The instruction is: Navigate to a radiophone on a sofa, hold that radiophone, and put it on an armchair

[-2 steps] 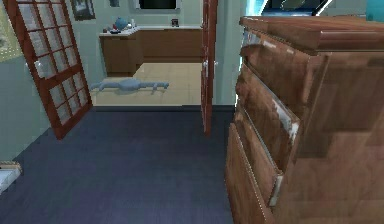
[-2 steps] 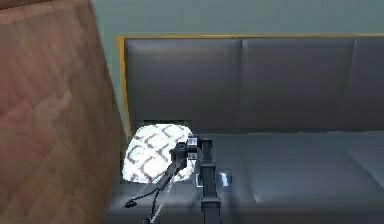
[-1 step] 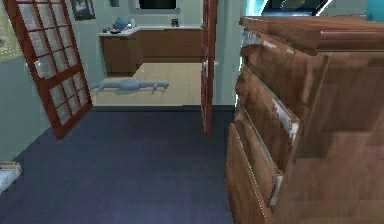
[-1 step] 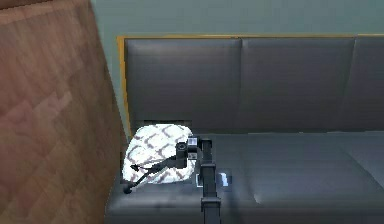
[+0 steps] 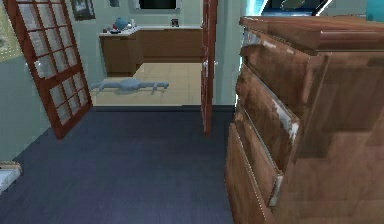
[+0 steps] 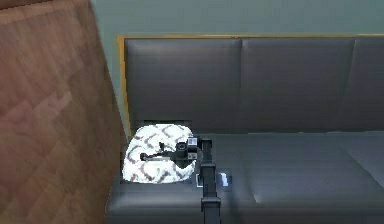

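A dark grey sofa (image 6: 290,100) with a yellow-edged frame spans the arm side view. A white patterned cushion (image 6: 150,172) lies at its left end. The arm (image 6: 209,195) rises from the bottom edge, and the gripper (image 6: 152,156) reaches left in front of the cushion. I cannot tell whether it holds anything. A small pale oblong thing (image 6: 225,180) lies on the seat just right of the arm; its shape is too small to name.
A wooden chest of drawers (image 5: 300,120) stands close on the forward view's right, and its side (image 6: 50,120) shows again left of the sofa. Ahead, dark blue carpet (image 5: 120,170) leads to a doorway between two red-brown doors (image 5: 50,65). Beyond are wooden cabinets (image 5: 150,45) and a blue shape (image 5: 130,88) on the floor.
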Robot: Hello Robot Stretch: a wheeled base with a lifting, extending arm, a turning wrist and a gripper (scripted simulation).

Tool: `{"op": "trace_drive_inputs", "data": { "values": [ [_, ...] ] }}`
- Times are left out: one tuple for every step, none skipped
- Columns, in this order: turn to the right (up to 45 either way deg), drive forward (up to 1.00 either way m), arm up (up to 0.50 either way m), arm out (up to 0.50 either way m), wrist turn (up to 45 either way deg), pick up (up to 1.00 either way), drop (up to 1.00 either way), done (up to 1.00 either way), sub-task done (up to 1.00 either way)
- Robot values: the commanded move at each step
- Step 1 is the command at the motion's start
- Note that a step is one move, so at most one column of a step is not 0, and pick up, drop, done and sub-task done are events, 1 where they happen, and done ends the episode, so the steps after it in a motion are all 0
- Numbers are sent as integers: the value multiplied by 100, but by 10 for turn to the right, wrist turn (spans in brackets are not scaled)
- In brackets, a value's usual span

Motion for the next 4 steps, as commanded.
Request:
{"op": "trace_drive_inputs", "data": {
  "values": [
    [0, 0, 0, 0, 450, 0, 0, 0, 0],
    [0, 0, 0, 0, 180, 0, 0, 0, 0],
    [0, 0, -30, 0, 0, 0, 0, 0, 0],
    [0, 0, 0, 0, 0, 100, 0, 0, 0]
  ]
}}
